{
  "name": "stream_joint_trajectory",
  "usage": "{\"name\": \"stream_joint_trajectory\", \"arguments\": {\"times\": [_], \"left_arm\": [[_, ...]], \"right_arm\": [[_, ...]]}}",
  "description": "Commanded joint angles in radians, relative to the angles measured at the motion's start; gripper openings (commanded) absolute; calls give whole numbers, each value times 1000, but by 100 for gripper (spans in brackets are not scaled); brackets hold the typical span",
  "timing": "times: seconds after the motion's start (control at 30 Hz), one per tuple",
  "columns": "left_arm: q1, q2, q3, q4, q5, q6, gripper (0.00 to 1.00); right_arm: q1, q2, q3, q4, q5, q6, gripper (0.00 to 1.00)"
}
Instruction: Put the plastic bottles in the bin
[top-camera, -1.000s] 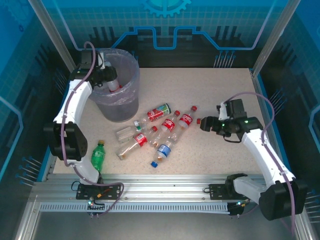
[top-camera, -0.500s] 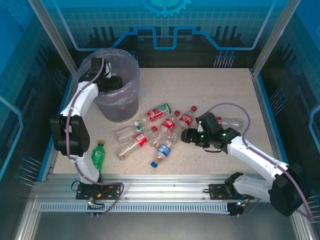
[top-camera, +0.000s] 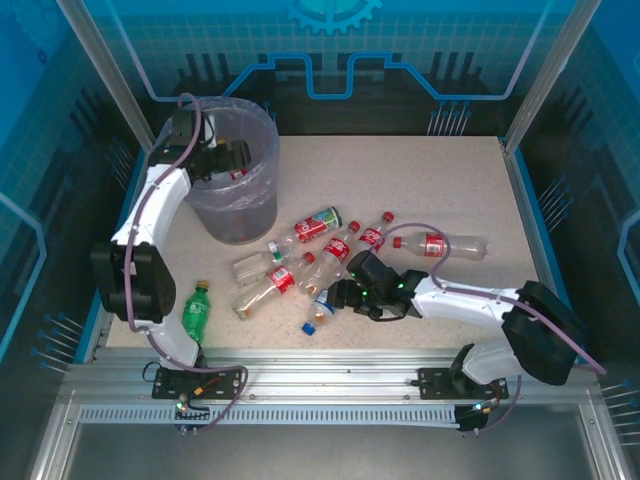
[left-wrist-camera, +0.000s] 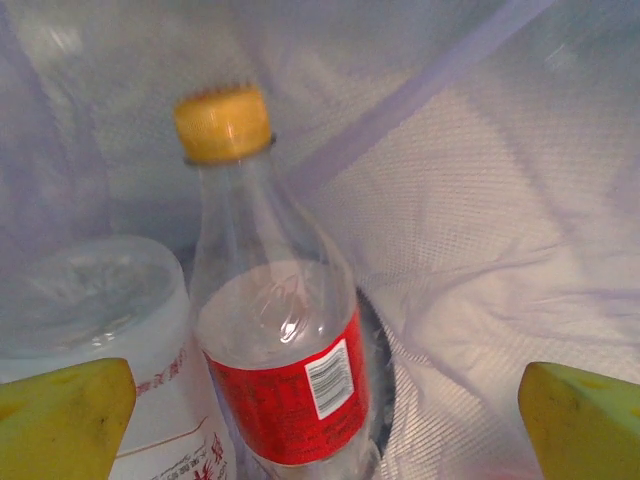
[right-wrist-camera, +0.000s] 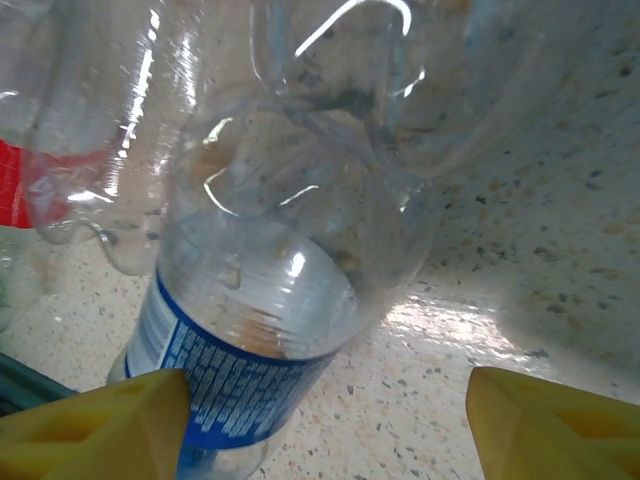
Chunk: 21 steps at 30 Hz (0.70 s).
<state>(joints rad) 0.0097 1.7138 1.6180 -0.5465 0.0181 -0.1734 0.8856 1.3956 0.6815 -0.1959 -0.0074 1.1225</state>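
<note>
Left wrist view shows left gripper (left-wrist-camera: 322, 415) spread over red-labelled bottle (left-wrist-camera: 285, 390) in bin (left-wrist-camera: 480, 200); right gripper (right-wrist-camera: 330, 420) spread.

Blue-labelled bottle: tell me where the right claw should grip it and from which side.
Grip the blue-labelled bottle across its labelled middle, coming down from above. It lies on its side on the table, so the round body should fit between the right claw's open fingers, which do not yet straddle it.
</note>
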Motion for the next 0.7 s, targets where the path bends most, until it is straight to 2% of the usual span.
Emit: {"name": "stream_joint_trajectory", "arguments": {"times": [0.0, 0.2, 0.43, 0.57, 0.67], "left_arm": [[-6, -130, 62, 7, -30, 25, 99], [-13, -288, 32, -42, -46, 13, 99], [-96, -494, -161, -53, -44, -28, 99], [-134, -574, -243, -59, -30, -68, 99], [-174, -589, -243, -87, -21, -84, 99]], "right_arm": [[18, 48, 31, 79, 22, 33, 75], [18, 119, 41, 123, 23, 36, 76], [9, 207, 78, 140, 33, 19, 73], [6, 195, 89, 110, 54, 13, 69], [-2, 163, 84, 94, 81, 4, 65]]}}
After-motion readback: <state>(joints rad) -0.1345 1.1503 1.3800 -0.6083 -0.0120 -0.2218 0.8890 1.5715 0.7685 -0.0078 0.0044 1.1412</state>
